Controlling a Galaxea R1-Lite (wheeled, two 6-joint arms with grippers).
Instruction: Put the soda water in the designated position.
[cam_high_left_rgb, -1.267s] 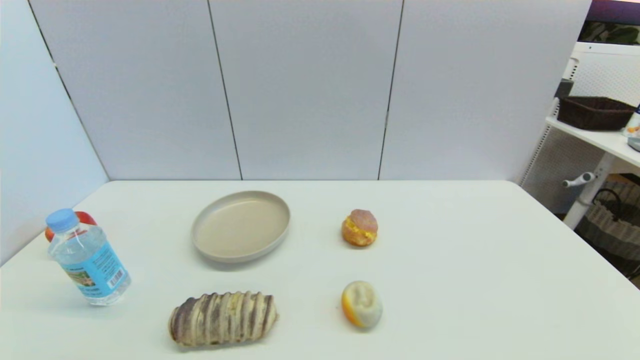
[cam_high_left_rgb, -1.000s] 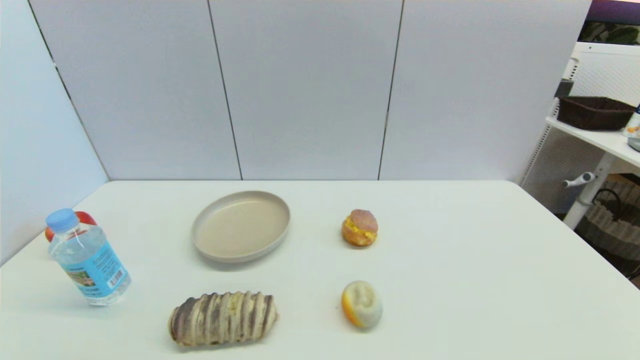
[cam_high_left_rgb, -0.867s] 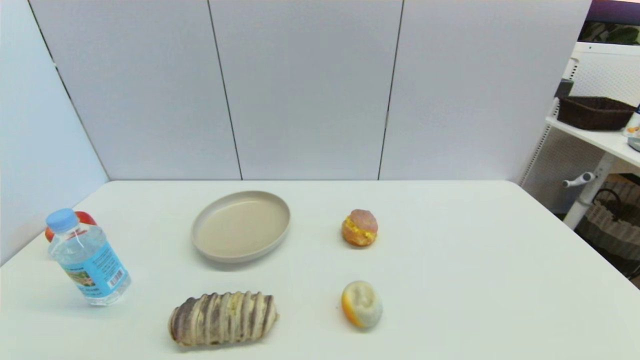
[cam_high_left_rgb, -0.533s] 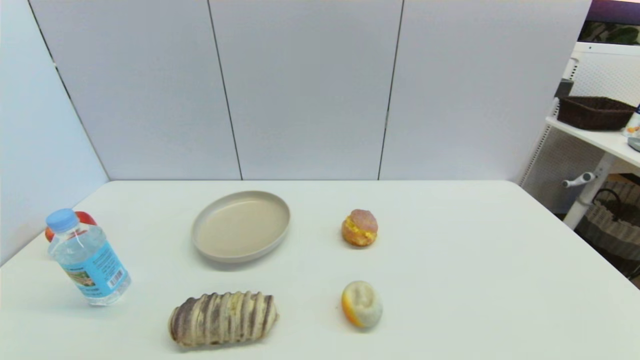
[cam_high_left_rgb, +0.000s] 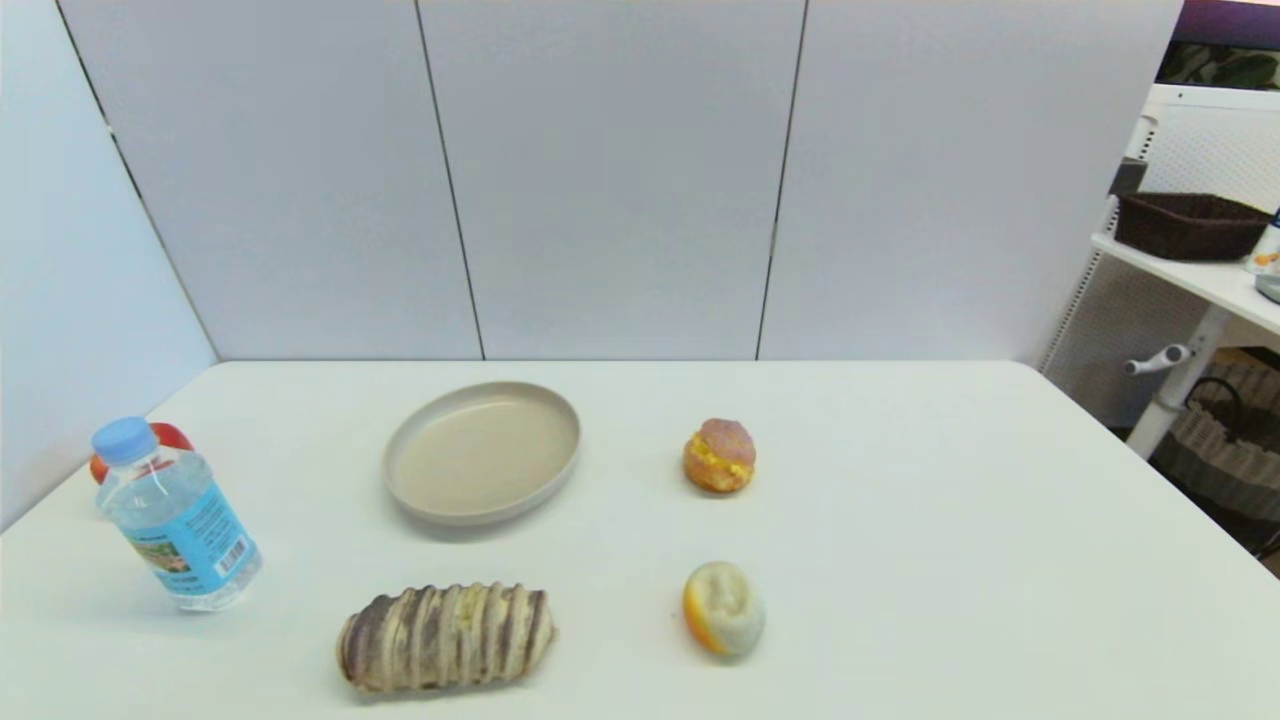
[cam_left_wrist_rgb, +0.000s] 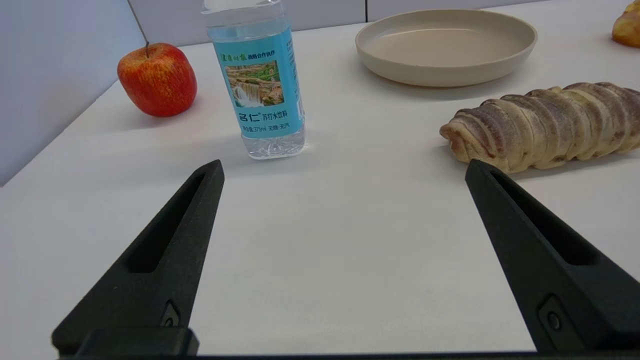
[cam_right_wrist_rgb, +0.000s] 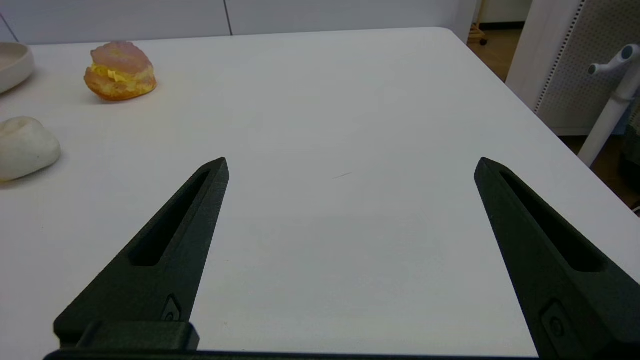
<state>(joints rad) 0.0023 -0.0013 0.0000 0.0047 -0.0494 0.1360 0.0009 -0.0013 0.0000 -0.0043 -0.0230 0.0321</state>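
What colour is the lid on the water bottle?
Light blue. The lid of the water bottle shows best in the head view; the left wrist view cuts it off.

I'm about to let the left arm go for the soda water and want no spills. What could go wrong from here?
1. The soda water is tall on a narrow base; a finger of the wide-open left gripper clipping it could tip it.
2. The apple sits close beside and behind it; a deep reach might knock it toward the table edge.
3. The striped bread lies near the other finger's path.
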